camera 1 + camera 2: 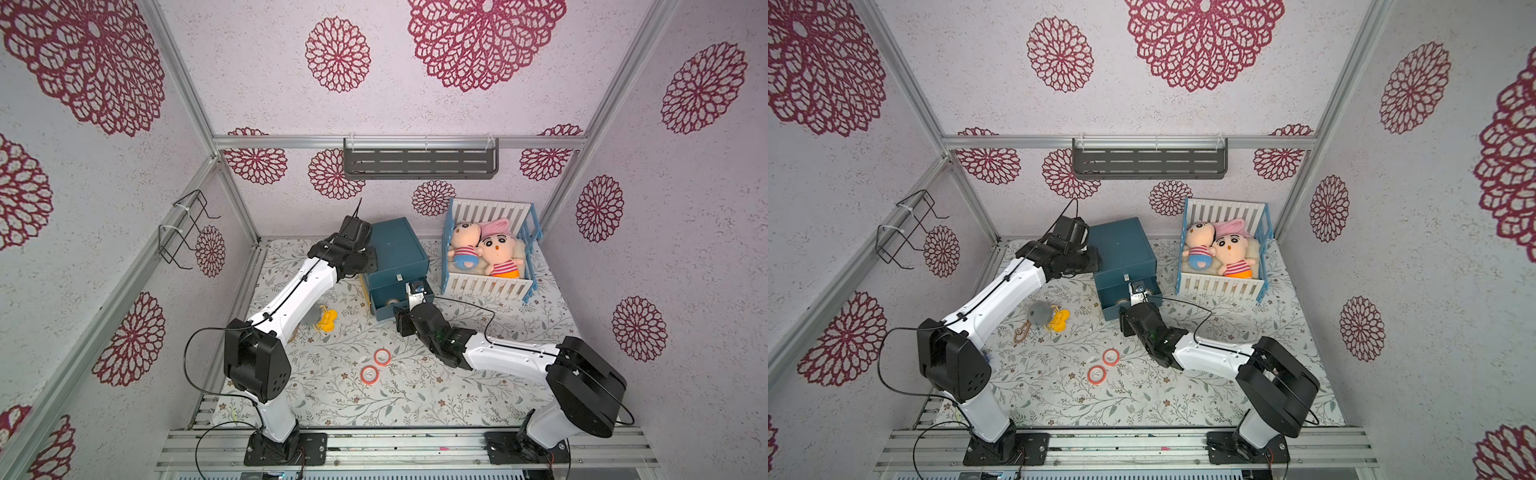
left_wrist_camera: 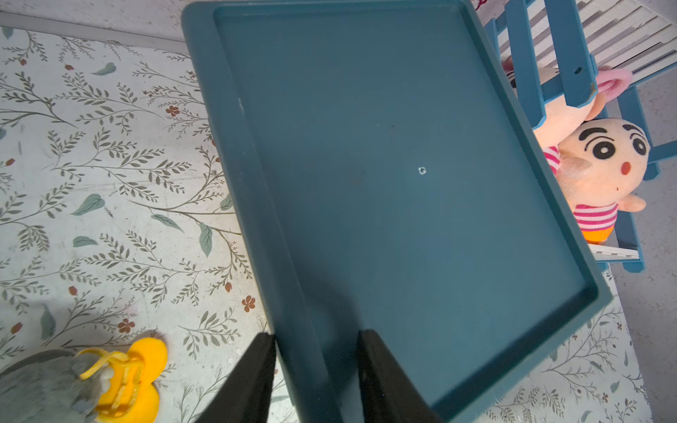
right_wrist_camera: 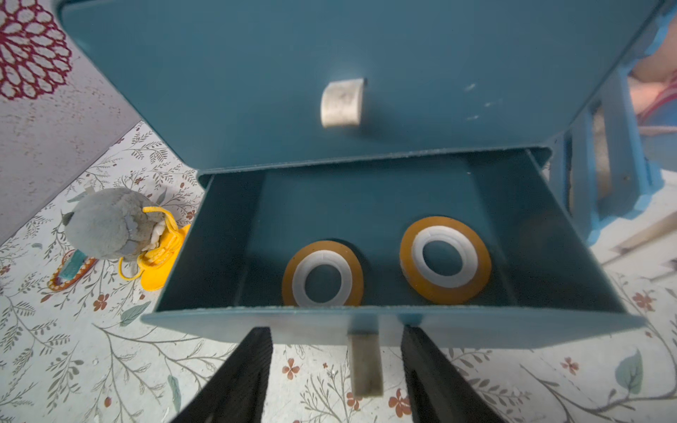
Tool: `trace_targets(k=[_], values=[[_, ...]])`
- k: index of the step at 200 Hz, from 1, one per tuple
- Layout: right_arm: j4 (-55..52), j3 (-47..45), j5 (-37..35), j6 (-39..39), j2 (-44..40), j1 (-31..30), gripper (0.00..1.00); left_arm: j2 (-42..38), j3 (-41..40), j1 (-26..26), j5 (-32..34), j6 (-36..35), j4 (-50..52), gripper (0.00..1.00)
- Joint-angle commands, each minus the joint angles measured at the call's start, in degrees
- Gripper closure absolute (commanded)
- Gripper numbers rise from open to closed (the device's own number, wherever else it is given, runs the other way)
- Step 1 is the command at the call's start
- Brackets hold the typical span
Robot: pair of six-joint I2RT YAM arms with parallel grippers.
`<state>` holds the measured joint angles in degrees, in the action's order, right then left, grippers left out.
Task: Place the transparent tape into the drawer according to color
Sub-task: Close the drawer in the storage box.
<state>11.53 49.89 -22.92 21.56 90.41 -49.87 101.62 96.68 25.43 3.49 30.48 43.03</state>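
My left gripper (image 2: 315, 333) pinches the raised rim of the smooth blue cabinet (image 2: 366, 146), my right gripper (image 3: 336, 329) gapes astride the pale tab (image 3: 364, 362) of the open drawer (image 3: 227, 234), where two glossy yellow tape rings (image 3: 445, 281) lie flat.

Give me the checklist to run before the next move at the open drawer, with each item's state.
1. Both yellow tape rings lie flat inside the lower drawer: ok.
2. Nothing overhangs that drawer's walls: ok.
3. The right gripper is open, flanking the drawer handle without touching: ok.
4. The left gripper straddles the cabinet top rim; firm hold: cannot tell.
5. Both red-orange tape rings sorted: not ok, they lie on the table.
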Motion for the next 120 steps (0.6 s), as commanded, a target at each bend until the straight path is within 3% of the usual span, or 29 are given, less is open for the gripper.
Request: trace_targets(k=[1, 120], values=[[4.04, 2.15, -1.87, -2.37, 0.87, 0.54, 0.37, -0.63, -1.59, -0.4, -0.7, -0.18, 1.67, 0.57], [12.02, 5.44, -1.65, -6.16, 7.55, 3.04, 0.37, -0.61, -1.76, -0.45, -1.37, -0.69, 2.06, 0.57]])
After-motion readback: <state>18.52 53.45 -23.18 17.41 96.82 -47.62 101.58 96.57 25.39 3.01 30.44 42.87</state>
